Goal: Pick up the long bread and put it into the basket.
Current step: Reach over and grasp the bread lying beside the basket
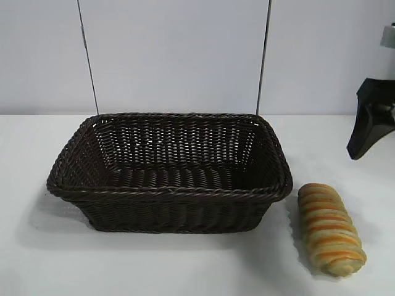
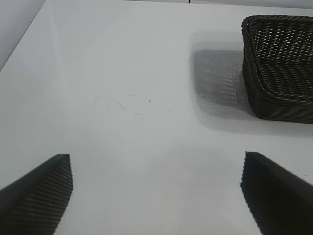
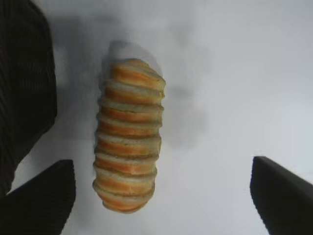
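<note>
My right gripper hangs spread wide over the long bread, which lies flat on the table between the fingers, nearer one, touching neither. The bread sits just beside the basket. Left gripper spread, holding nothing.

We see a plain white table filling the lower part of the exterior view, smooth and matte. Soft grey shadows lie on the table. In the left wrist view a few faint scuff marks show on the table's surface. Behind the table, at its far edge, stands a pale grey-white wall. Two thin dark vertical seams run down the wall to the table's far edge, splitting the wall into panels.
</note>
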